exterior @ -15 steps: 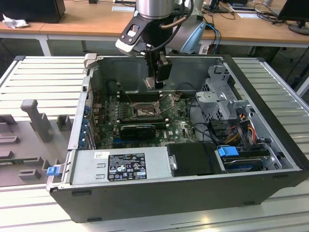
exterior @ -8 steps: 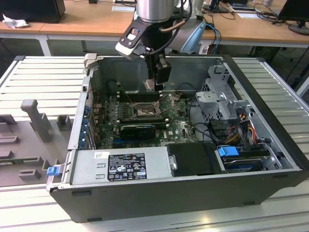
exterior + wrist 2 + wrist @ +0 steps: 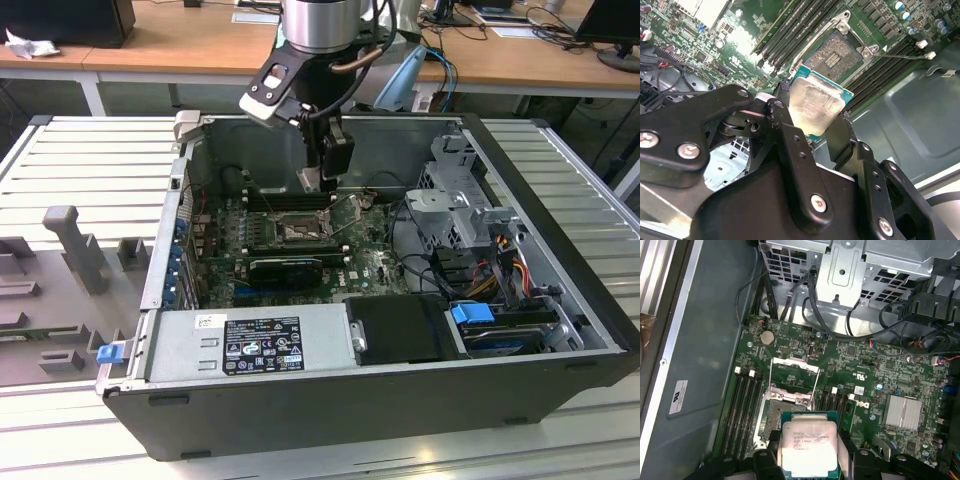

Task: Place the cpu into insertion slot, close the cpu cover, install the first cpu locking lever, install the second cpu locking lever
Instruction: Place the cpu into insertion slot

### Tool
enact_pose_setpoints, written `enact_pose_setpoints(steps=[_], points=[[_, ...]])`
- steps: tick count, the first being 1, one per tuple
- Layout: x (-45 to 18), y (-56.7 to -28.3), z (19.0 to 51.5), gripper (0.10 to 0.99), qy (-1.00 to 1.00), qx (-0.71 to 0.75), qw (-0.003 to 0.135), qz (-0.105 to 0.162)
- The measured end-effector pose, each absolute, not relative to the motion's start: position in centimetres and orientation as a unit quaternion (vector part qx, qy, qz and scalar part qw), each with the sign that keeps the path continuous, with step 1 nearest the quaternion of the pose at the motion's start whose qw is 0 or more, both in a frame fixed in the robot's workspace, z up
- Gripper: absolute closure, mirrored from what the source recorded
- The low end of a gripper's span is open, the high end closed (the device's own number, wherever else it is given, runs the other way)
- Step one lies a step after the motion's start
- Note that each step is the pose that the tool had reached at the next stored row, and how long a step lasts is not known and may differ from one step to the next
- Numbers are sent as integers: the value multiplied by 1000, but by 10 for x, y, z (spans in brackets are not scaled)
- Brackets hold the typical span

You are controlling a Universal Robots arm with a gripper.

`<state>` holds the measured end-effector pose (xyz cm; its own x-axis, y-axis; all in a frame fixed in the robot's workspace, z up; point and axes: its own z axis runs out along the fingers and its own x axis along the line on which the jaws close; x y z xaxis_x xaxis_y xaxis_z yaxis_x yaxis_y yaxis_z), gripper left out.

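Observation:
The cpu [image 3: 815, 102] is a flat silvery square on a green-edged base, and my gripper [image 3: 812, 119] is shut on it by two opposite edges. In the exterior view the gripper [image 3: 318, 182] hangs inside the open computer case, just above the motherboard. The insertion slot [image 3: 776, 412] lies open with its dark centre bare, right beside and partly under the held cpu [image 3: 807, 442]. In the second wrist view the insertion slot [image 3: 840, 52] sits a short way beyond the chip. The cpu cover [image 3: 794, 371] stands flipped open on the far side of the socket.
Long black memory slots [image 3: 742, 407] flank the socket on both sides. A metal drive cage [image 3: 455, 205] with cables fills the exterior view's right, and a power supply [image 3: 250, 345] lies at the front. A ribbed heatsink [image 3: 902, 412] sits on the board.

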<state>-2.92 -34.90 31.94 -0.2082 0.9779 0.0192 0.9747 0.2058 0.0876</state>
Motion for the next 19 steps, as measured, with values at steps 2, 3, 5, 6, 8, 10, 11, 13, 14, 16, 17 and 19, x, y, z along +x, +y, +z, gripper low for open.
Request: enact_pose_setpoints(steps=[2, 3, 5, 6, 8, 10, 11, 13, 14, 16, 17, 19], points=[[-29, -349, 318, 557, 776, 629, 20, 40], [-29, -349, 317, 557, 775, 630, 20, 40], [-29, -349, 316, 557, 774, 632, 20, 40], [-29, -349, 315, 557, 773, 633, 20, 40], [-29, -349, 314, 557, 770, 636, 21, 40], [-29, -349, 313, 557, 768, 639, 21, 40], [-29, -349, 312, 557, 767, 640, 21, 40], [-29, -349, 311, 557, 766, 642, 21, 39], [-29, -349, 310, 557, 765, 643, 21, 39], [-29, -349, 309, 557, 763, 645, 22, 39], [-29, -349, 309, 557, 762, 646, 22, 39], [-29, -349, 308, 557, 761, 648, 22, 39]])
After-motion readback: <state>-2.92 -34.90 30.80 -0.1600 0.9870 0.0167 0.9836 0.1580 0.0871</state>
